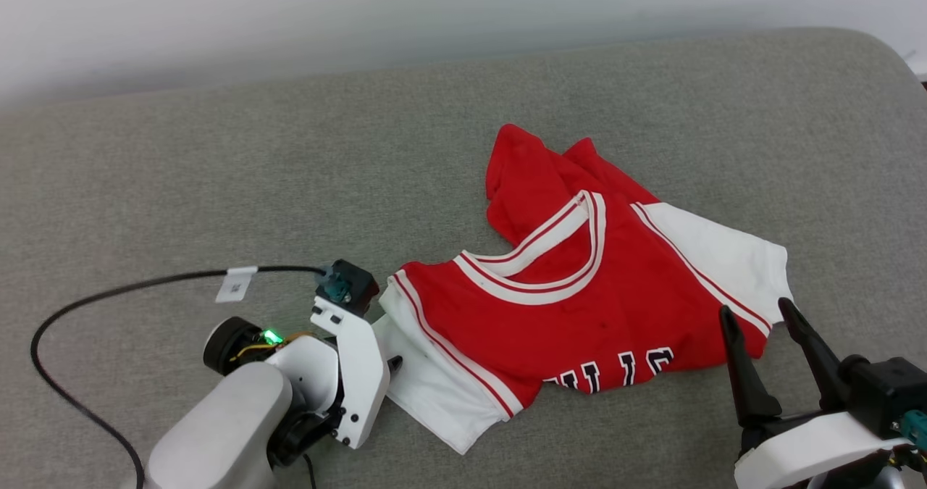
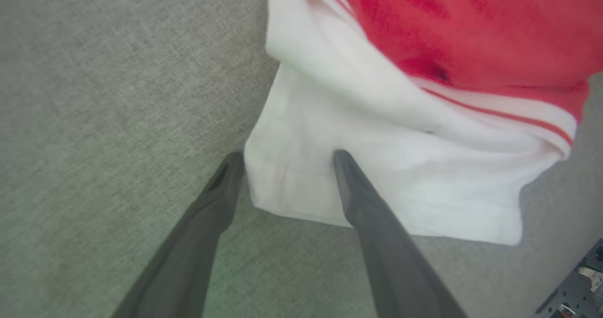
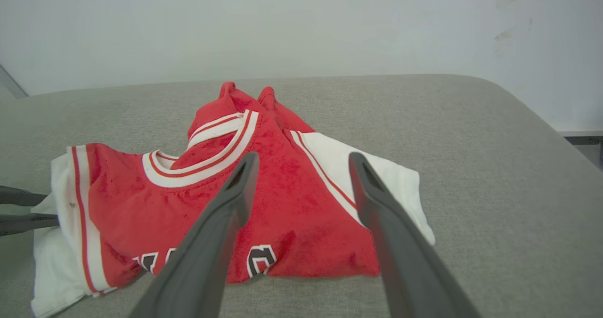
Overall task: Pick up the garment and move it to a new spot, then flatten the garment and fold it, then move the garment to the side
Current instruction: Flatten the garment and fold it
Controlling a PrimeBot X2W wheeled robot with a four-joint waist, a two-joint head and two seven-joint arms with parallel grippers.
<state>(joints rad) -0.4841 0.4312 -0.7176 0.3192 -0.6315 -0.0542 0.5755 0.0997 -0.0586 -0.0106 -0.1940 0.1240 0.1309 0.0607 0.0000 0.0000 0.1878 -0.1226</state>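
Currently the garment [image 1: 579, 293] lies rumpled on the grey surface [image 1: 290, 148]. Our left gripper [image 2: 287, 158] is spread wide w/ fingers straddling a white sleeve edge, maybe touching; we see the right gripper [image 1: 757, 309] spread too, empty, near the other sleeve.

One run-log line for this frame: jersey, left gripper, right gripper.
red jersey: crumpled, unfolded, on grey fabric surface | left gripper: open, at white sleeve corner | right gripper: open, near other sleeve, nothing held

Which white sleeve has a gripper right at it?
The left sleeve: the open left gripper straddles its edge. The right gripper looks set back from the right sleeve.
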